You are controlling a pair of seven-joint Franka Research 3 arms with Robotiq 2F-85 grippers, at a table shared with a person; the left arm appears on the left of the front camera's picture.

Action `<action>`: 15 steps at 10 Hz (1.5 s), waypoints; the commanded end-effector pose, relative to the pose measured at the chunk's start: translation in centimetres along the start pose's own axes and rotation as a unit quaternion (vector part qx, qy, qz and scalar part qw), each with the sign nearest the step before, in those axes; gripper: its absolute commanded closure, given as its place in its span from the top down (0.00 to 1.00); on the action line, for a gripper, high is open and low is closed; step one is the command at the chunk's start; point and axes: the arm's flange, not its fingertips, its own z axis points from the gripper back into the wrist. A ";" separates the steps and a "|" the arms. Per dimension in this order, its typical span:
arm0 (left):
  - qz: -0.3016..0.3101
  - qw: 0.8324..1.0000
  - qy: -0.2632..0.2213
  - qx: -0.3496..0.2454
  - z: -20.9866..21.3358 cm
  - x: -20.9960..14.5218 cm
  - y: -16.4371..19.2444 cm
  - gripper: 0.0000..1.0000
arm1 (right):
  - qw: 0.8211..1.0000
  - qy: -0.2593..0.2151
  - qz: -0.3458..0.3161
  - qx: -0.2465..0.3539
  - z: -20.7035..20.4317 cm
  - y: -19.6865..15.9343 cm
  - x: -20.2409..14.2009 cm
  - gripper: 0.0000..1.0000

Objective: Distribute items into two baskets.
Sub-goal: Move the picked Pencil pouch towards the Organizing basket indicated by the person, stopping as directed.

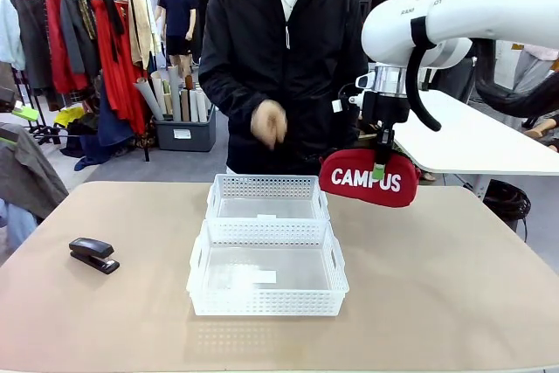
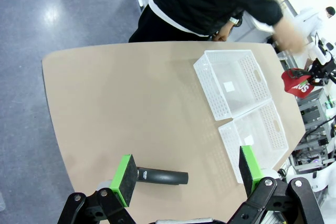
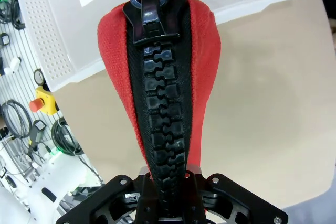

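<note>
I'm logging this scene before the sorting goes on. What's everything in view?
Baskets: two, white, empty, end to end mid-table.
Pouch: one, red, in the air right of the far basket.
Stapler: one, black, table's left side.
Table: one, tan.
Clothes rack: one, mixed colours, back left.
Person: one, black jacket, far side, hand raised.
Left fingers: open, left of the stapler.
Right fingers: shut on the pouch.

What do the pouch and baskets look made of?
The pouch looks like matte red woven fabric, going by its fuzzy weave; its zip is probably moulded black plastic. The near basket and far basket look like translucent white plastic, slightly glossy, with perforated walls.
</note>
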 end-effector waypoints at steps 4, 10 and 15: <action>0.000 1.000 -0.001 0.001 0.0 0.0 0.0 1.00 | 0.999 0.004 0.036 0.018 -0.4 -1.2 1.5 0.00; 0.000 1.000 -0.001 0.001 0.0 0.0 0.0 1.00 | 0.998 -0.031 -0.034 0.030 8.5 7.1 -15.1 0.00; 0.000 1.000 -0.001 0.001 0.0 0.0 0.0 1.00 | 0.999 -0.015 -0.032 0.032 8.3 8.2 -14.2 0.00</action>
